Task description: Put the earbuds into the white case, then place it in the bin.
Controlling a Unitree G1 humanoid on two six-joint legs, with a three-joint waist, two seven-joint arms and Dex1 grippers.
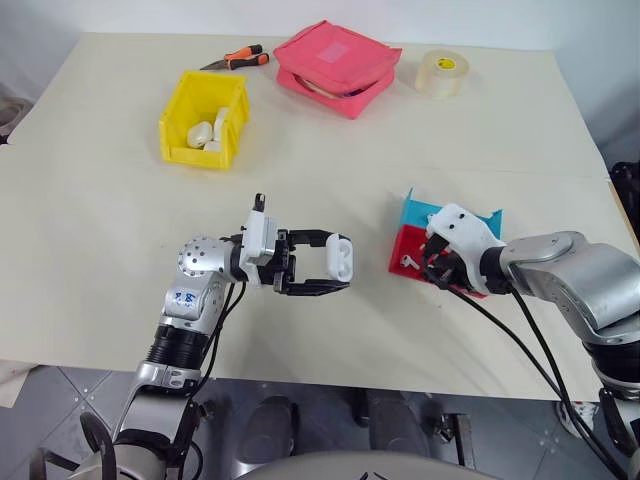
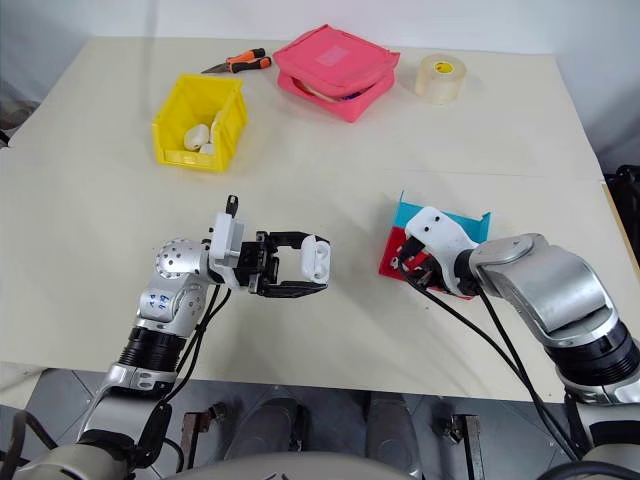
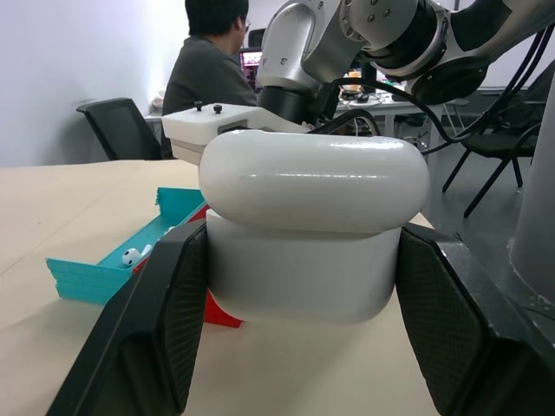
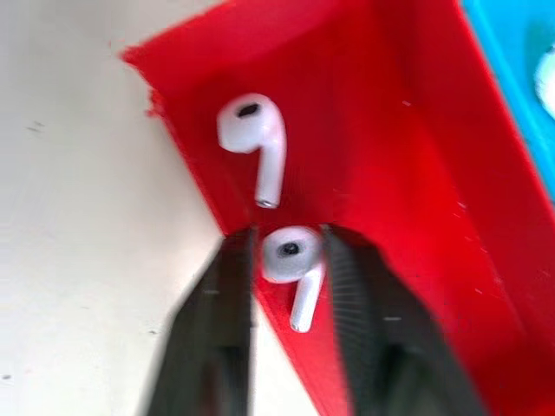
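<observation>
Two tiny glossy white plastic earbuds (image 4: pixel 253 139) lie in the small red plastic tray (image 1: pixel 408 248) near the cream table's (image 1: pixel 100 200) right edge. One sits between the right gripper's (image 4: pixel 286 256) black fingers, stem pointing back along them; whether they grip it is unclear. Well apart to the left, the left gripper (image 1: pixel 335 268) clamps the open glossy white pebble-shaped case (image 1: pixel 339 256) level above the table.

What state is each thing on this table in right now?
Glossy white plastic case: lid open, held by left end effector.
Tiny white earbud: between right end effector fingers, in the red tray.
Second white earbud: lying loose there.
Yellow plastic bin: holds white items.
Pink zip pouch: partly unzipped.
</observation>
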